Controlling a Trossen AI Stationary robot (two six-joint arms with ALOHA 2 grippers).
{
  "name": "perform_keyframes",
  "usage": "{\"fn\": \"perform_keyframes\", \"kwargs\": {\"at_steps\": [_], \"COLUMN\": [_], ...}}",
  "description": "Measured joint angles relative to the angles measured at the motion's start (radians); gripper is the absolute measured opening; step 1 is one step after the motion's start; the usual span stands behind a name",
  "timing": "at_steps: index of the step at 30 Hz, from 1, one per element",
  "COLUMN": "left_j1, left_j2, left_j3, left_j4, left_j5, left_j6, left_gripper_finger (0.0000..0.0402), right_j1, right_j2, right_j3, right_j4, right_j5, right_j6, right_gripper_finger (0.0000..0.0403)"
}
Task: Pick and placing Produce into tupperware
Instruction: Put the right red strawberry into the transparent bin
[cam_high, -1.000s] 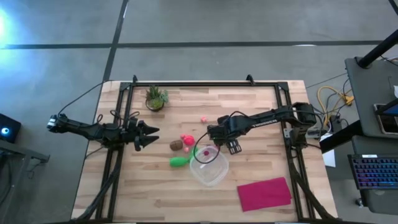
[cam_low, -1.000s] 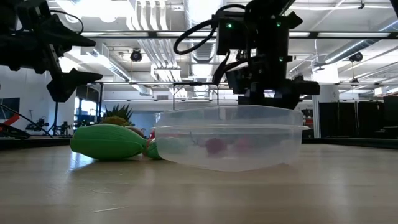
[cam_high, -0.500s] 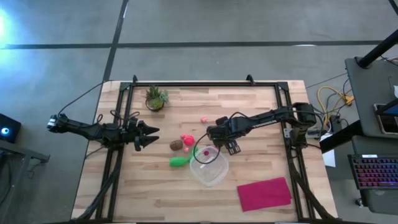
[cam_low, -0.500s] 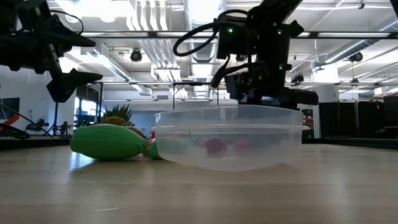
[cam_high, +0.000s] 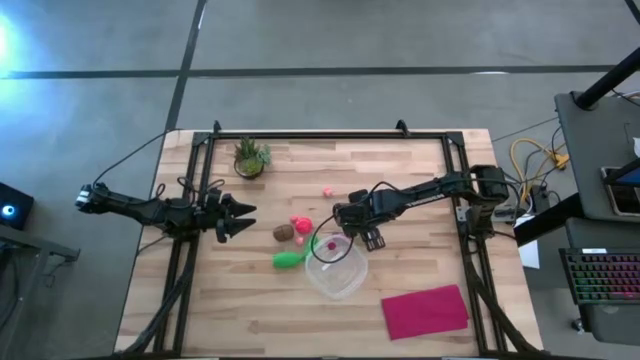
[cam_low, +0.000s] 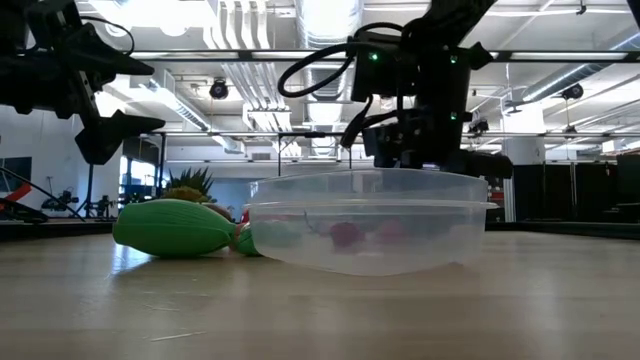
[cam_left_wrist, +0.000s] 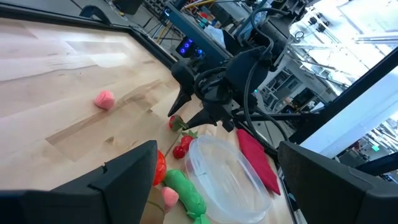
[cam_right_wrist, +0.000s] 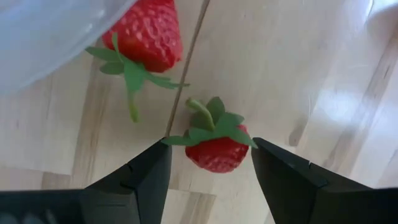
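A: Start from above. Where are the arms?

B: The right gripper (cam_high: 372, 238) hangs over the middle of the desk (cam_high: 420, 170), just beside the far rim of the tupperware (cam_high: 335, 267). The left gripper (cam_high: 240, 221) waits at the desk's left side, its jaws pointing toward a brown oval piece (cam_high: 283, 233), red-pink pieces (cam_high: 300, 224) and a green piece (cam_high: 289, 259). A small pink bit (cam_high: 327, 191) lies apart, farther back. A potted plant (cam_high: 250, 157) and a magenta cloth (cam_high: 425, 311) sit well away from both.

A: And level with the desk?

B: The right gripper (cam_low: 432, 158) sits just above and behind the tupperware (cam_low: 370, 232), where red bits show through the clear wall. The green piece (cam_low: 175, 227) lies touching the container's left side.

A: The left wrist?

B: Its jaws stand wide apart, empty. Ahead of them lie the green piece (cam_left_wrist: 184, 189), the tupperware (cam_left_wrist: 227, 177) and the right gripper (cam_left_wrist: 186, 115), with the pink bit (cam_left_wrist: 104, 99) off alone.

A: The right wrist?

B: Jaws spread, gripping nothing. A strawberry (cam_right_wrist: 216, 143) lies on the wood between them; a second strawberry (cam_right_wrist: 146, 34) lies beyond, by the tupperware's edge (cam_right_wrist: 43, 37).
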Motion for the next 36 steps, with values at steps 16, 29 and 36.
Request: {"fn": "perform_keyframes", "kwargs": {"at_steps": [16,29,36], "left_j1": [0.000,0.000,0.000], "left_j2": [0.003,0.005,0.006], "left_j3": [0.000,0.000,0.000], "left_j4": [0.000,0.000,0.000], "left_j5": [0.000,0.000,0.000], "left_j6": [0.001,0.001,0.002], "left_gripper_finger": [0.0320,0.0320,0.0320], "right_j1": [0.000,0.000,-0.001], "right_j2": [0.000,0.000,0.000], "right_j3": [0.003,0.003,0.003], "right_j4": [0.003,0.004,0.004], "right_j5": [0.002,-0.024,-0.024], "right_j6": [-0.023,0.042,0.014], "right_gripper_finger": [0.0215,0.0183,0.0141]}}
